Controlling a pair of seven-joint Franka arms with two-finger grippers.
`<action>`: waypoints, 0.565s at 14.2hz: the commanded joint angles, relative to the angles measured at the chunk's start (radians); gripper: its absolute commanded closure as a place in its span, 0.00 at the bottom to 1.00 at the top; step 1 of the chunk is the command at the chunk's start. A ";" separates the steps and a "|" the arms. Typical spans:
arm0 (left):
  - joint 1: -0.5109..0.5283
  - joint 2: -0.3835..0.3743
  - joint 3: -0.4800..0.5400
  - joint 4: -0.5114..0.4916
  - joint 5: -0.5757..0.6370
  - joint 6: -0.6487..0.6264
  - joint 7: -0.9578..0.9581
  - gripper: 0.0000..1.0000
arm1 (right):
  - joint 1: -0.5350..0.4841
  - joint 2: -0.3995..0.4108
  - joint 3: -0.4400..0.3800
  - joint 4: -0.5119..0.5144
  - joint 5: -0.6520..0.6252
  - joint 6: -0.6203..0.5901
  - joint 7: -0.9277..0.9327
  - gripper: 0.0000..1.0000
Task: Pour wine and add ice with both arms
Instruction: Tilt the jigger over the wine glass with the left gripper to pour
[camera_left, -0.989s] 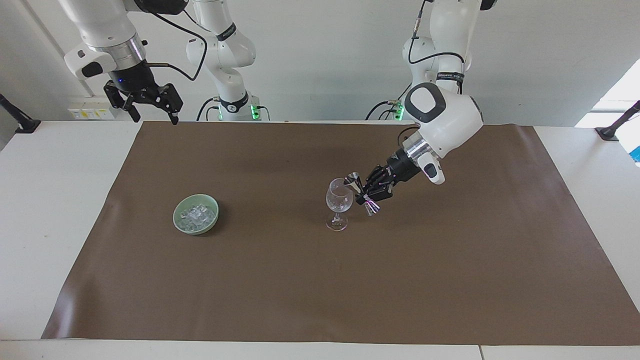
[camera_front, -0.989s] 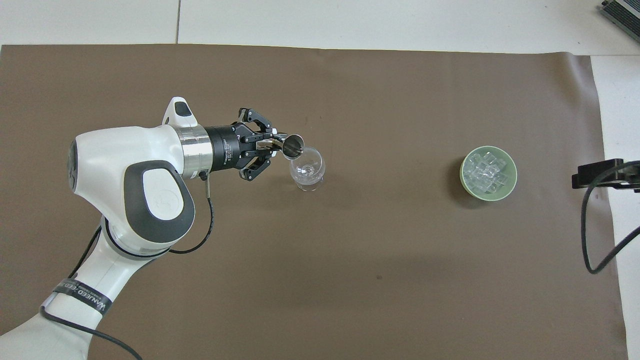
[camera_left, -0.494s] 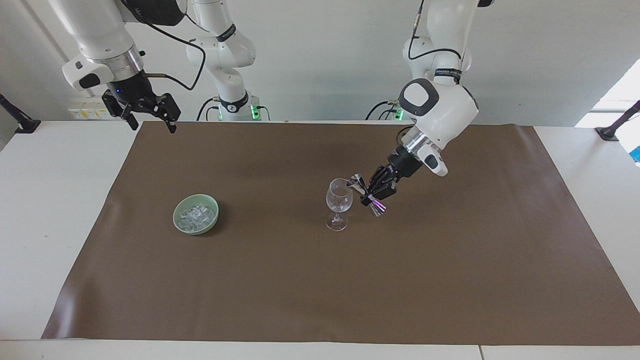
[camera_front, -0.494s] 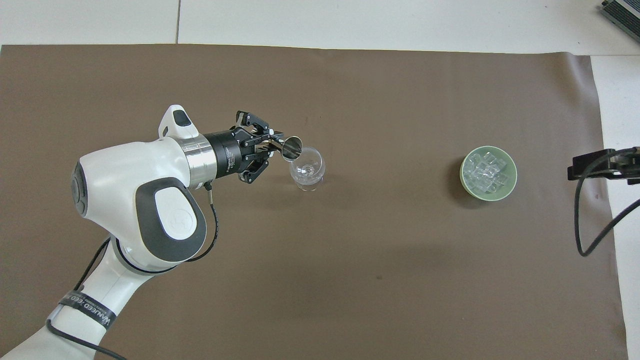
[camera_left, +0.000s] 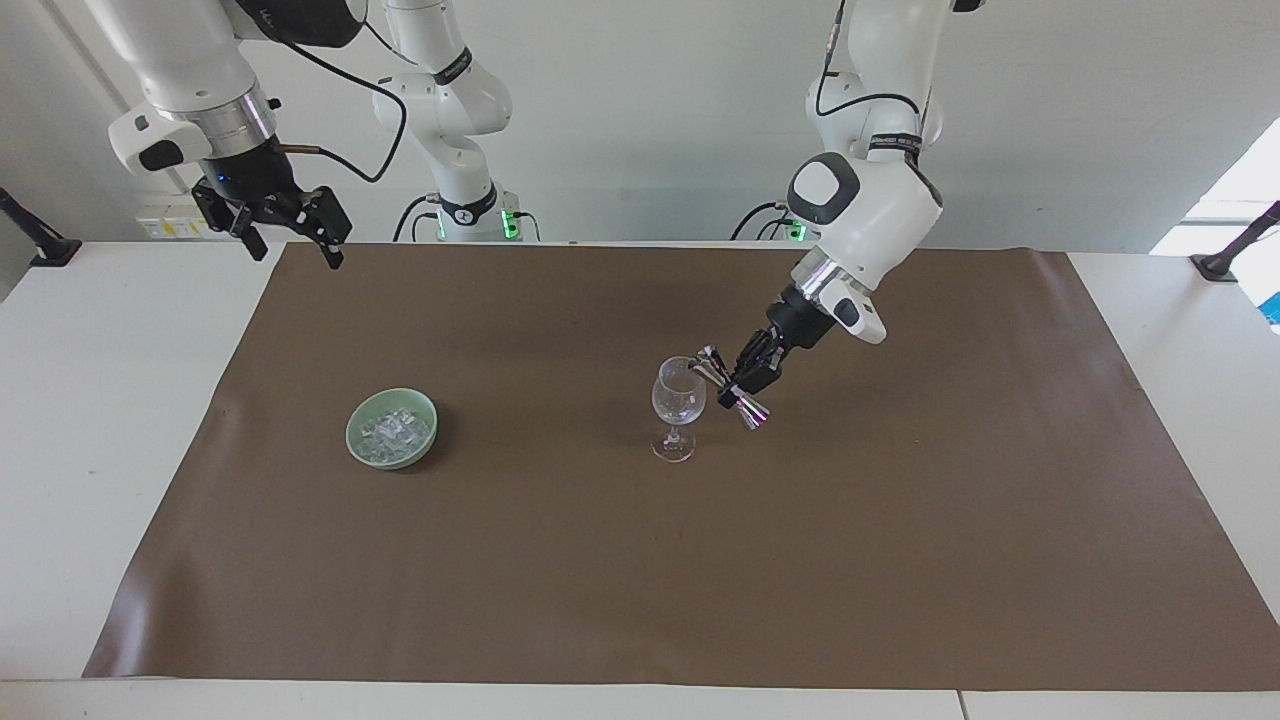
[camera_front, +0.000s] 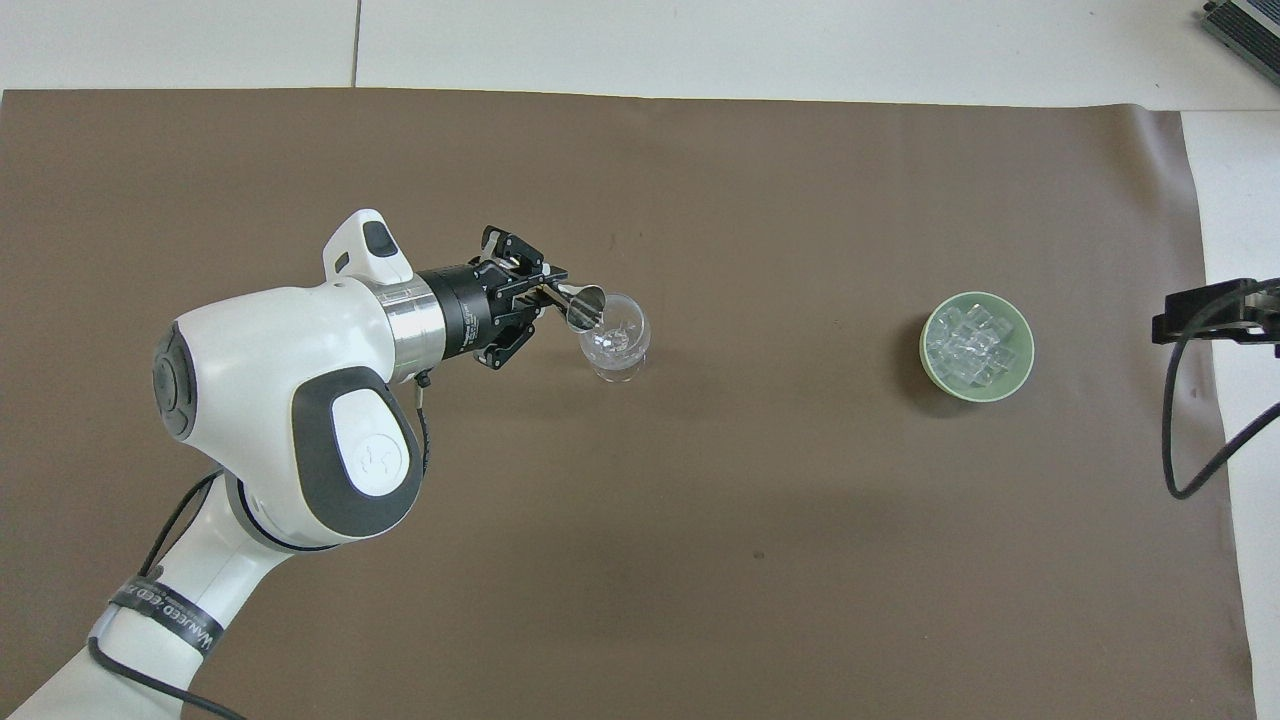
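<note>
Overhead view shows the left arm coming in from the robots' end, and nearest of all to the robots hangs the right gripper (camera_left: 285, 225), jaws released and empty, waiting up in the air over the table's edge at the right arm's end. Next out, the left gripper (camera_left: 752, 378) is clenched on the waist of a small metal jigger (camera_left: 732, 389), a double-ended measure tipped so that its upper cup leans over the rim of the wine glass (camera_left: 679, 398). Beside it, that clear stemmed glass stands upright on the brown mat (camera_left: 900, 560) near the middle of the table; I cannot tell whether any liquid is in the bowl. About as far out, well apart toward the right arm's end, sits the green bowl (camera_front: 928, 368) with the ice (camera_front: 968, 345) heaped in it as small clear chunks, none yet in the glass. Pouring looks like the step in hand. To do it well, the measure's lip should stay over the middle of the glass's mouth without knocking the rim, since a stemmed glass tips easily, and the tilt should grow slowly so the stream falls inside. Only once the measure is drained and lifted clear should the other arm go for ice.
</note>
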 joint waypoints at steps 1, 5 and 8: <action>-0.024 -0.032 0.016 -0.035 0.021 0.054 0.001 1.00 | -0.011 -0.011 0.016 -0.024 0.015 0.046 0.014 0.00; -0.039 -0.031 0.016 -0.036 0.026 0.131 0.003 1.00 | -0.019 -0.034 0.016 -0.076 0.017 0.055 0.013 0.00; -0.047 -0.029 0.016 -0.042 0.079 0.142 0.003 1.00 | -0.019 -0.039 0.016 -0.079 0.017 0.046 0.013 0.00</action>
